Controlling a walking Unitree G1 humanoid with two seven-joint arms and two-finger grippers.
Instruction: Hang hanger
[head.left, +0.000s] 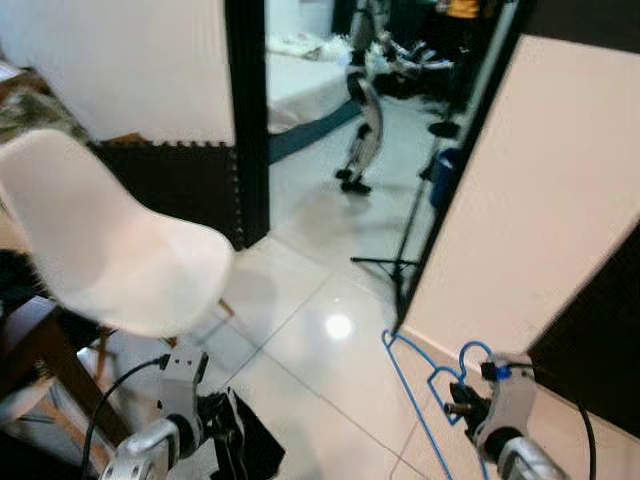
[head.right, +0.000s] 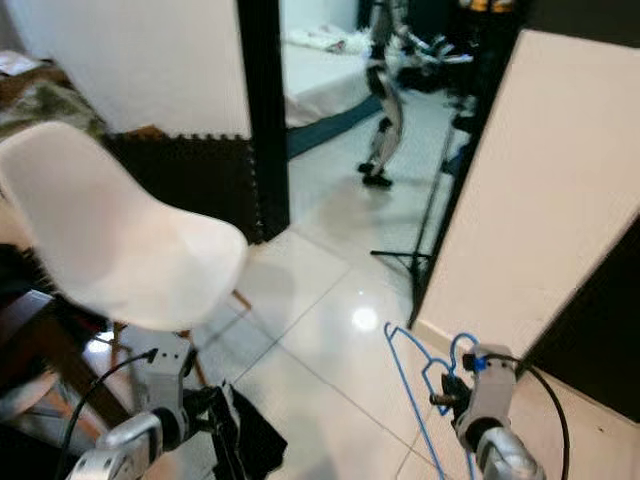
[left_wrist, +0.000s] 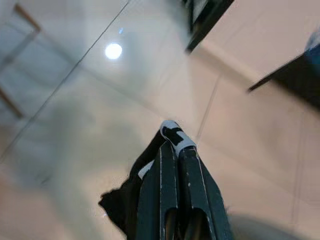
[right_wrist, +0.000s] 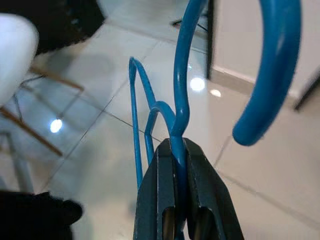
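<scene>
The right gripper (right_wrist: 179, 150) is clenching the blue hanger (head.left: 425, 385) by the stem just below its hook, with both black fingers (right_wrist: 160, 175) pressed against the wire. The hanger is being held low at the near right, above the glossy tiled floor (head.left: 310, 340), its hook curving up beside the right wrist and its frame running out toward the left. The left gripper (left_wrist: 175, 142) is sitting at the near left with its fingers pressed together, pinching a dark cloth that (head.left: 245, 435) is hanging down from them. A white shell chair (head.left: 110, 245) is standing at the left. A pale wall (head.left: 530, 200) is standing at the right, with a tripod stand (head.left: 400, 250) at its far edge. A second humanoid robot (head.left: 362, 100) is standing in the far room beyond the black door frame (head.left: 248, 120).
</scene>
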